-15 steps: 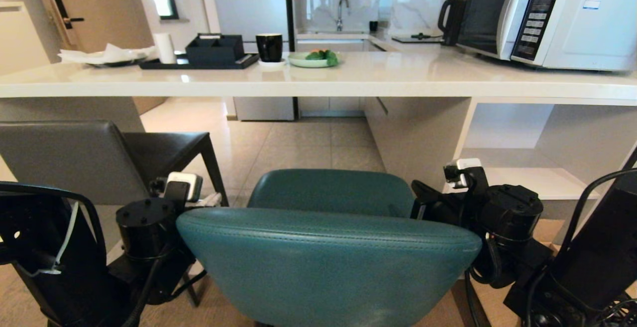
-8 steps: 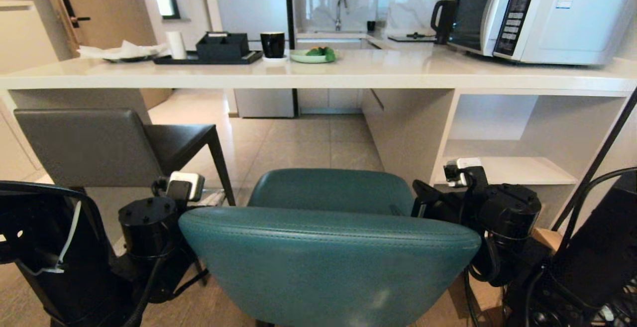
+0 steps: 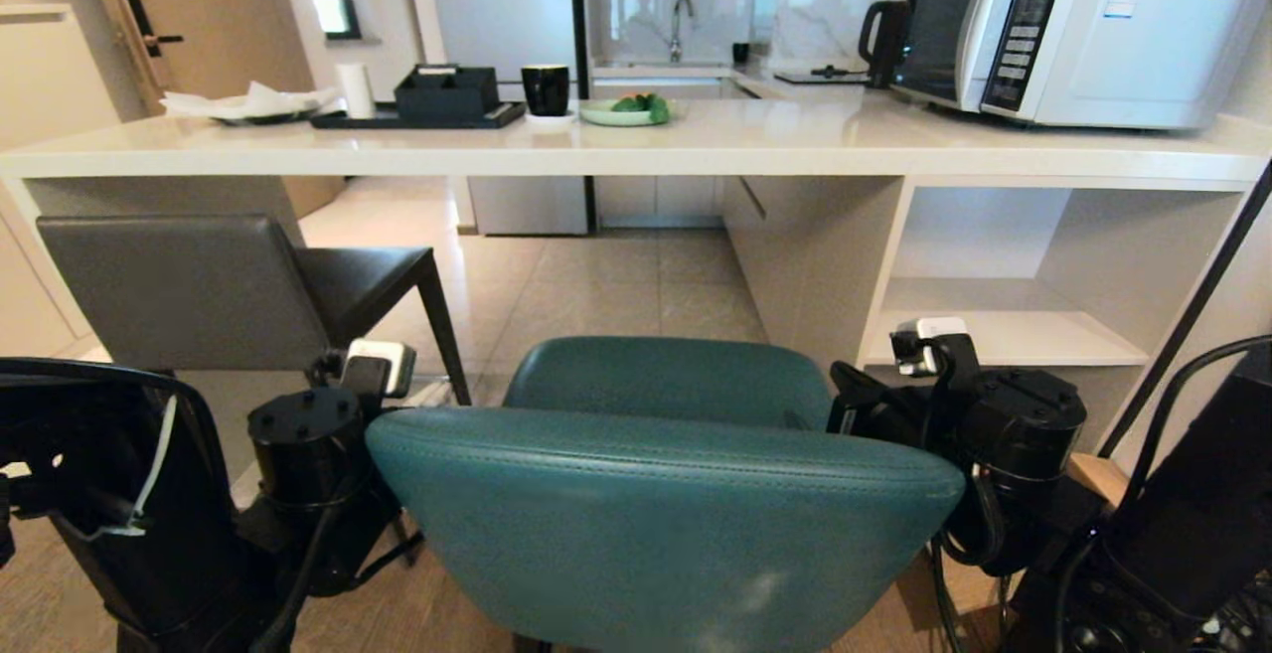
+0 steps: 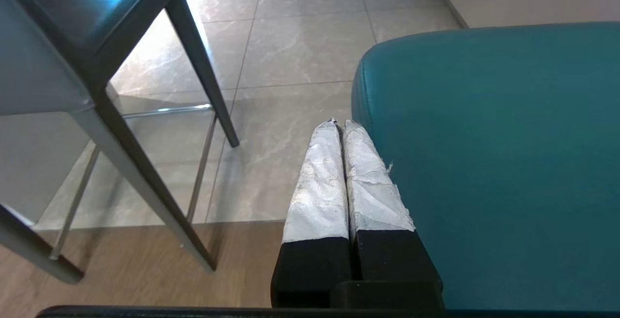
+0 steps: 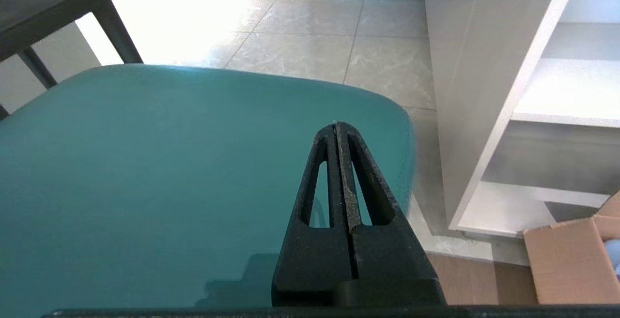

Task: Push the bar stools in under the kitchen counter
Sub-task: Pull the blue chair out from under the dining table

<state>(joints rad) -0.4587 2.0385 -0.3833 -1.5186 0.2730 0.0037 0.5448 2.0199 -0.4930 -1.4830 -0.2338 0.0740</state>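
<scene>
Left gripper [image 4: 339,123] and right gripper [image 5: 336,124], both with fingers pressed together and empty, flank the teal stool [image 3: 656,494], one at each side edge of its seat. Against the earlier frame, more of the shelf cubbies [image 3: 1004,275] shows. The teal stool stands short of the kitchen counter [image 3: 696,141]; the grey stool [image 3: 199,290] stands to its left.

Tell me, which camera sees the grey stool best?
The head view: the grey stool shows its square back, seat and a leg together. The left wrist view catches only seat, back edge and legs; the right wrist view just a seat corner and legs.
</scene>
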